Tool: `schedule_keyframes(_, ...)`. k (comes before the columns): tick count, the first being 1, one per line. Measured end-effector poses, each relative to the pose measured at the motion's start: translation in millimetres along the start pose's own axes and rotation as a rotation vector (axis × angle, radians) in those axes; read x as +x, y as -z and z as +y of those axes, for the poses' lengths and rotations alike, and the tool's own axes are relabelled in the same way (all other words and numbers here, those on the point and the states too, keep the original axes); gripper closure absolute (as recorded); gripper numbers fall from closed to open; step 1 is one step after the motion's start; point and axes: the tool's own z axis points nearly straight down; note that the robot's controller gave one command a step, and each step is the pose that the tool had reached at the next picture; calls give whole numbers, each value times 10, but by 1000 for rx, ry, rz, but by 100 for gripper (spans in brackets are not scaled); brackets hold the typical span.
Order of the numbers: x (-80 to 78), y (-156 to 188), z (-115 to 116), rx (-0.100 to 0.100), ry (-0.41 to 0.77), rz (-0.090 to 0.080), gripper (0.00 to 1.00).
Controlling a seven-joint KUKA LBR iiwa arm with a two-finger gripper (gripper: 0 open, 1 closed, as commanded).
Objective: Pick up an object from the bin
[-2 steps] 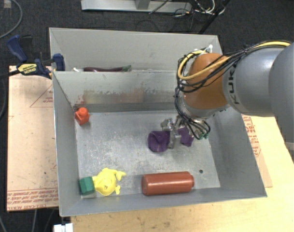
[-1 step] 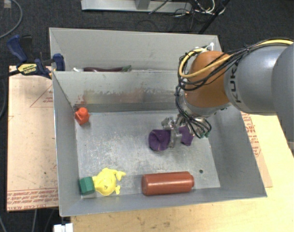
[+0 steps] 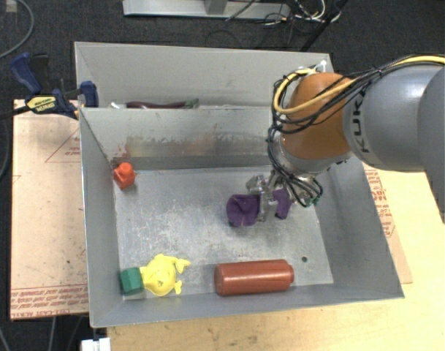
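Purple crumpled object lies right at your gripper, set low apparently to grasp it, though you cannot tell if it's closed.

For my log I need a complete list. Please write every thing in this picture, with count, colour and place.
crumpled thing: one, purple, right of the floor's middle, at the gripper
small piece: one, orange, far left corner
toy: one, yellow, near left corner
block: one, green, just left of the toy
cylinder: one, red-brown, lying along the near wall
bin: one, grey metal
arm: one, grey with orange cover, from the right
gripper: one, down on the crumpled thing
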Motion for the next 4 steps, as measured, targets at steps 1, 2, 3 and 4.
schedule_keyframes(1, -1, 194, 1, 0, 0, 0, 100)
schedule_keyframes(2, -13, 359, -1, 1, 0, -5, 100)
schedule_keyframes(3, -13, 468, 1, 1, 0, -4, 100)
schedule_keyframes(4, -14, 596, 3, 1, 0, -4, 100)
